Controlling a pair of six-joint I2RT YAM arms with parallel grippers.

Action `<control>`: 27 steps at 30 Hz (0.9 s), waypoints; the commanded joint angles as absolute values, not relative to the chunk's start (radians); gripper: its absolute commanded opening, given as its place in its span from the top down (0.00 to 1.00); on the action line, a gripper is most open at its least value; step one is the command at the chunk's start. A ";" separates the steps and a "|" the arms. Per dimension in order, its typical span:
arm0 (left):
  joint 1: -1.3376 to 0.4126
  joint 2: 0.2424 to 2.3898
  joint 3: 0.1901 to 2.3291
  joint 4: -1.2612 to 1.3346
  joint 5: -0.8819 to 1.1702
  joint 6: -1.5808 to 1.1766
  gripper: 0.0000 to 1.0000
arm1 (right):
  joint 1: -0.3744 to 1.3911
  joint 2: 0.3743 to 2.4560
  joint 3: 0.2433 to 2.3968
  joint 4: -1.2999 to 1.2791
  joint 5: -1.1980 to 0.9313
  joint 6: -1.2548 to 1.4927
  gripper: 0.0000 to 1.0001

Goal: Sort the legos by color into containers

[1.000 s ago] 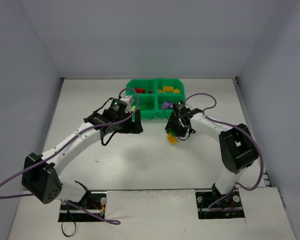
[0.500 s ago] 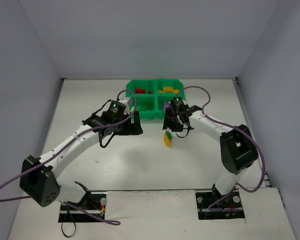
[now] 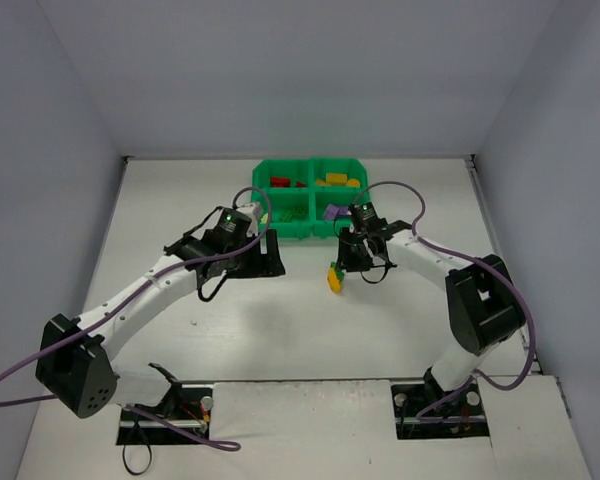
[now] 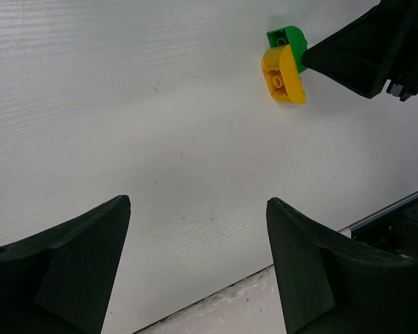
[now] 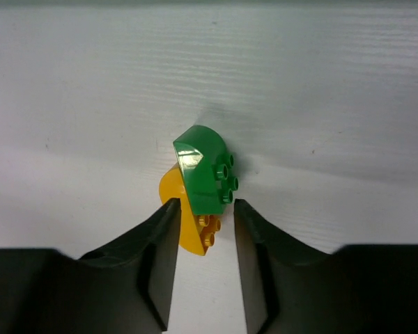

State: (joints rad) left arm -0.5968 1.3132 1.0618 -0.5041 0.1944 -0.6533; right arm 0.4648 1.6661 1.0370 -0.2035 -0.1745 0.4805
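Observation:
A green brick (image 5: 203,170) stuck on a yellow brick (image 5: 188,223) lies on the white table just in front of the tray; the pair also shows in the top view (image 3: 334,277) and the left wrist view (image 4: 284,69). My right gripper (image 5: 202,209) is narrowly open, with the near end of the pair between its fingertips. The left finger touches the yellow brick. My left gripper (image 4: 198,229) is open and empty over bare table to the pair's left. The green tray (image 3: 310,162) holds red, yellow, green and purple bricks (image 3: 331,212) in separate compartments.
The tray stands at the back middle of the table. Purple cables loop off both arms. The grey enclosure walls rise to the left, right and back. The arm bases and a metal rail (image 4: 383,212) lie along the near edge.
One second ago the right gripper held the pair; it set it down slightly left, drew back toward the tray, then returned so its fingertips flank it. The left arm barely moved.

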 commanded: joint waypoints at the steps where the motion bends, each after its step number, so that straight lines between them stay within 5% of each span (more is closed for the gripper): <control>1: -0.606 1.287 1.081 -0.465 0.210 -0.673 0.28 | 0.469 1.629 1.017 -0.134 -0.232 0.497 0.65; 4: -0.607 1.285 1.075 -0.466 0.215 -0.676 0.28 | 0.469 1.634 1.002 -0.120 -0.255 0.508 0.62; 18: -0.607 1.292 1.060 -0.454 0.224 -0.698 0.28 | 0.502 1.622 0.986 -0.063 -0.336 0.598 0.85; 27: -0.609 1.324 1.062 -0.436 0.232 -0.704 0.28 | 0.436 1.591 0.996 -0.078 -0.314 0.552 0.55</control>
